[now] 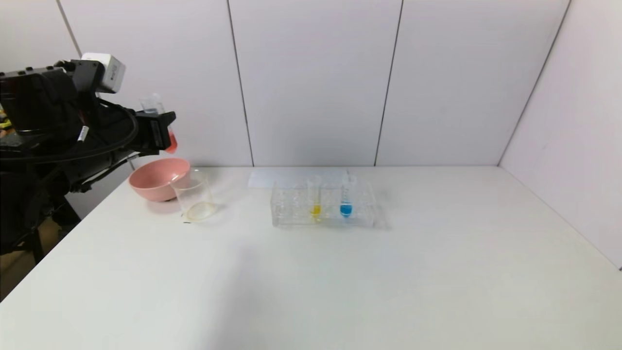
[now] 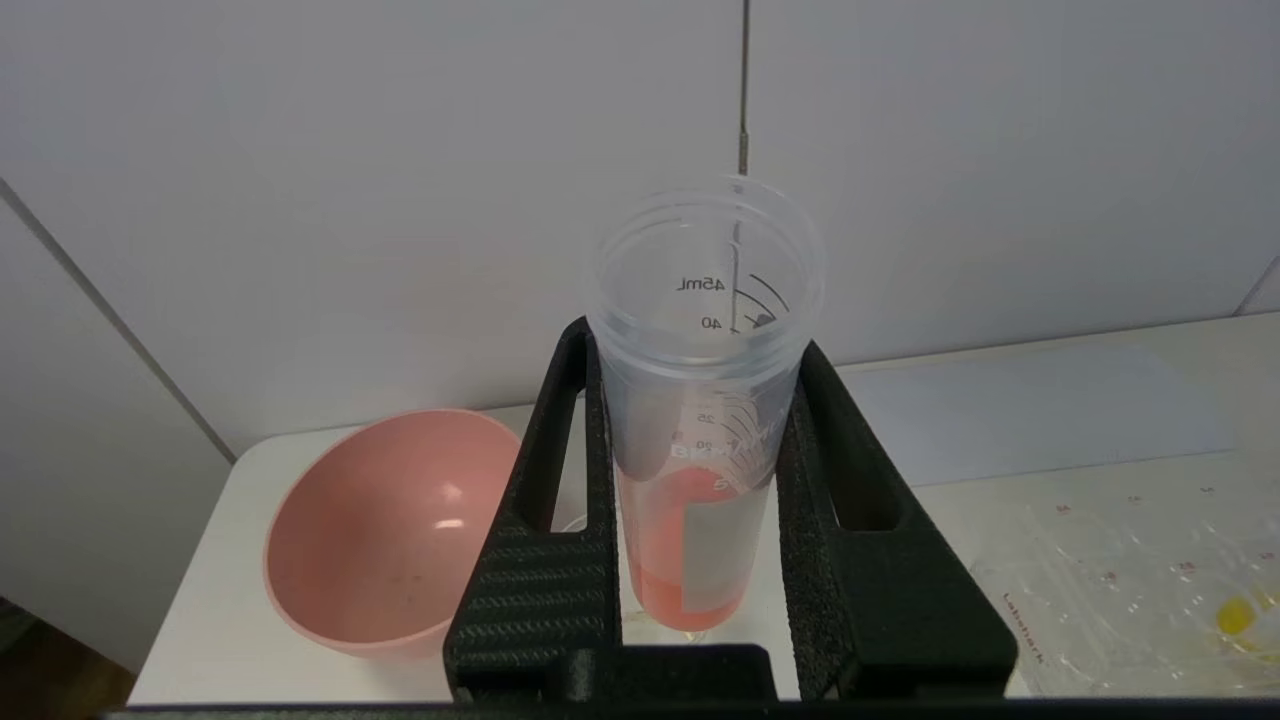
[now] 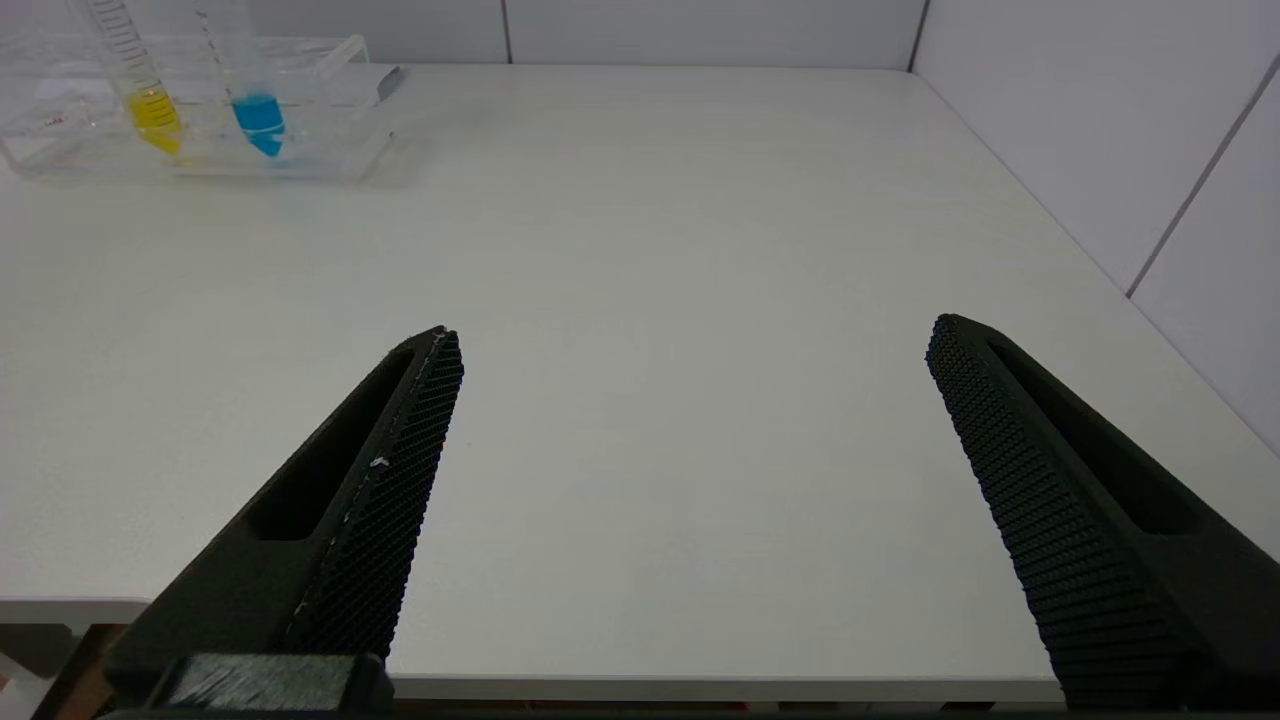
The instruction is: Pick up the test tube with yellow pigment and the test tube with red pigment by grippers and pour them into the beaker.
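White table [image 1: 340, 272] carried the beaker [image 1: 194, 197] below the left gripper [image 2: 700, 420], whose fingers [image 2: 545, 560] clamped the upright test tube with red pigment [image 2: 700, 400]. Right gripper [image 3: 690, 400] fingers stood apart. Hasty tilting could spill pigment outside the beaker.

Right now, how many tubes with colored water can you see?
3. The red tube is held in the left gripper, raised above the pink bowl. The yellow tube and blue tube stand in the rack.

Red tube [image 2: 700, 420] aloft, yellow tube [image 1: 315, 199] racked
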Robot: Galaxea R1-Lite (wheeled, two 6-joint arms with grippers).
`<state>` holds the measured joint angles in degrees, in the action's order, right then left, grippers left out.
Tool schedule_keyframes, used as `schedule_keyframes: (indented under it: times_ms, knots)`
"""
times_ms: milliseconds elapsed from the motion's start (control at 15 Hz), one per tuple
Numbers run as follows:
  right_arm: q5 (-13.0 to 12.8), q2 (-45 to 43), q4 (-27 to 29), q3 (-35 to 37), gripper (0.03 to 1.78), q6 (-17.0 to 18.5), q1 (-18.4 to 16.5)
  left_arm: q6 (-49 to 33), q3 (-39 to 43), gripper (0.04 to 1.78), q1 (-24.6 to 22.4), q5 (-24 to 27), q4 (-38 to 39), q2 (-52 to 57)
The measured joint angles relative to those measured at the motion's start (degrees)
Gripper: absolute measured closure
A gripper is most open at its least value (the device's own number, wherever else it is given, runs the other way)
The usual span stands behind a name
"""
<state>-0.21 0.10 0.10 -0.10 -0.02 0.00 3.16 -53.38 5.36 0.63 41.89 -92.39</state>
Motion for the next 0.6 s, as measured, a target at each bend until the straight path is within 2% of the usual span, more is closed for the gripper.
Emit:
schedule_keyframes:
  times_ms: [600]
  knots:
    - [0.0, 0.0, 0.0, 0.0, 0.11, 0.0, 0.0, 0.1, 0.7, 1.36, -16.8, 11.7, -2.0, -0.7]
